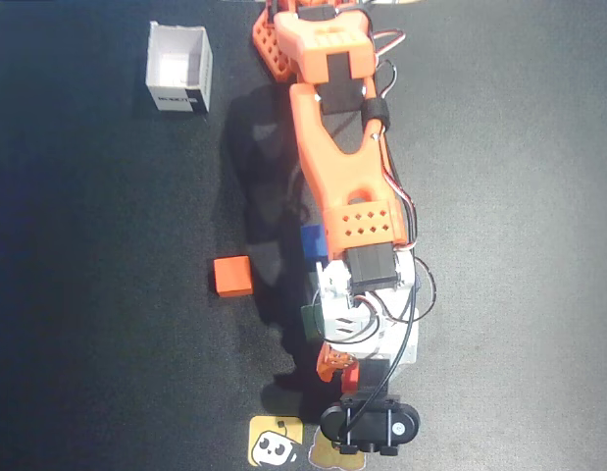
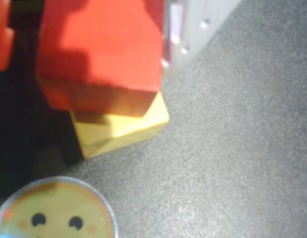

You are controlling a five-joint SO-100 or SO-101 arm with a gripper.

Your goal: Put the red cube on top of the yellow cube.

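Note:
In the wrist view the red cube sits on top of the pale yellow cube, turned a little so a yellow corner sticks out to the right. My gripper straddles the red cube. The orange finger stands apart from the cube's left side across a dark gap, and the white finger is close to its right side, so the gripper is open. In the overhead view only a bit of the red cube shows under the gripper; the yellow cube is hidden there.
An orange-red cube, a blue cube and a dark green cube lie left of the arm. A white open box stands at the top left. A yellow face sticker lies at the bottom edge, and a round face sticker lies near the stack.

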